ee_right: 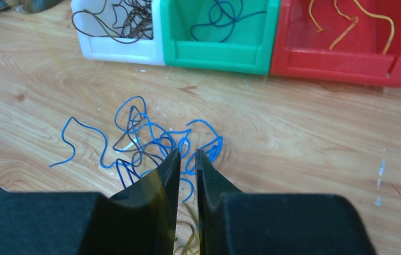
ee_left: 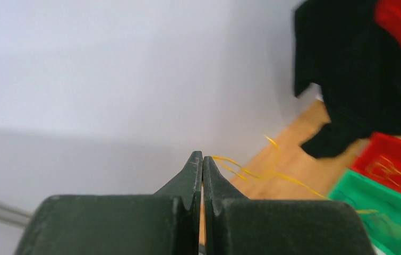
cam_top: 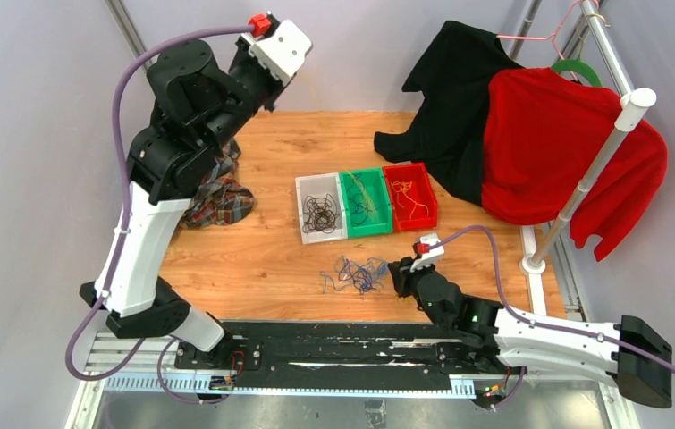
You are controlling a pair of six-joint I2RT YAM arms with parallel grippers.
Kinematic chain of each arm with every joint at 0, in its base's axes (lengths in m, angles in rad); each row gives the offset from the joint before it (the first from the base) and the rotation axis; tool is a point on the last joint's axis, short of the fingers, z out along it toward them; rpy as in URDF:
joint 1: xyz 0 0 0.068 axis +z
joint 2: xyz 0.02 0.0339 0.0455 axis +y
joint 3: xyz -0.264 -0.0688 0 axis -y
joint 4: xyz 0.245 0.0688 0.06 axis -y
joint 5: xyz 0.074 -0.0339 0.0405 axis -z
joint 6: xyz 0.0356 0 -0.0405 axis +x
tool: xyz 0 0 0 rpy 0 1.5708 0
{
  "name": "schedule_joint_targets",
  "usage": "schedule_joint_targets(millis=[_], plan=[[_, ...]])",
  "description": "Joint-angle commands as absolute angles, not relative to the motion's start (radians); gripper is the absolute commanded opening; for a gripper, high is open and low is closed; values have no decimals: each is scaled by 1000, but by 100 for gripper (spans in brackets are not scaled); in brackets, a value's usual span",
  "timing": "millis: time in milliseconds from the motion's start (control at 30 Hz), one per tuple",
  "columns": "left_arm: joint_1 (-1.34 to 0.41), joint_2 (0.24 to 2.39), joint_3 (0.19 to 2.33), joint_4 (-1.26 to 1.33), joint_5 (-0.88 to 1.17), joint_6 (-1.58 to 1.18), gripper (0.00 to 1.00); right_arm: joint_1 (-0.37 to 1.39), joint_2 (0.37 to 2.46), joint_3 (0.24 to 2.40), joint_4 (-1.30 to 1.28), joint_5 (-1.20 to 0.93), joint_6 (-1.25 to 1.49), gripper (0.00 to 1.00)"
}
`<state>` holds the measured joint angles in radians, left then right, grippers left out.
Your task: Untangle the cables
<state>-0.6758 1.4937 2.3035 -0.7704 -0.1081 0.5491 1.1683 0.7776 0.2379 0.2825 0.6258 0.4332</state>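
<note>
**Blue tangle on the bare wood, one yellow wire lifted out**

The wooden table (cam_top: 262, 259) fills the middle of the top view. In the upper right a red garment (cam_top: 566, 143) and a black garment (cam_top: 459, 89) hang from a white rail, and a plaid cloth (cam_top: 219, 201) lies at the left.

The left arm (cam_top: 150, 232) rears up into the upper left of the frame. Its left gripper (ee_left: 202, 156) has its fingers pressed together, pinching a thin yellow wire (ee_left: 251, 172) that trails off to the right in the wrist view.

The right arm (cam_top: 530, 335) lies low along the lower right. Its right gripper (ee_right: 187, 154) hangs just over the wood with only a narrow slit between the fingers; whether a strand sits in that slit cannot be told.

Three bins stand side by side at centre:
- The white bin (cam_top: 301, 192) holds black loops.
- The green bin (cam_top: 348, 179) holds dark blue ones.
- The red bin (cam_top: 429, 192) holds orange ones.

The cables (cam_top: 356, 273), mostly blue with a few dark strands, lie in a loose clump below the bins. The right fingertips hover beside its right edge.
</note>
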Motion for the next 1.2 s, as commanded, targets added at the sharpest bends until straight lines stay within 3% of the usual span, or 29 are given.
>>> schedule_joint_targets(millis=[0,200,300,767,933,1167], plan=[[-633,1517,2331,-395,-307,752,0,1164,693,175,157,695,534,18],[-565,1609,2456,-242,-325,964,0,1164,688,189,75,768,604,19],[-544,1607,2478,-302,-285,908,1,1164,705,207,48,772,621,17],[-599,1514,2067,-624,293,391,0,1111,604,439,35,987,357,8],[-693,1613,2015,-627,344,350,0,1027,594,476,34,997,297,6],[-741,1881,2177,-627,358,347,0,959,562,484,27,994,275,6]])
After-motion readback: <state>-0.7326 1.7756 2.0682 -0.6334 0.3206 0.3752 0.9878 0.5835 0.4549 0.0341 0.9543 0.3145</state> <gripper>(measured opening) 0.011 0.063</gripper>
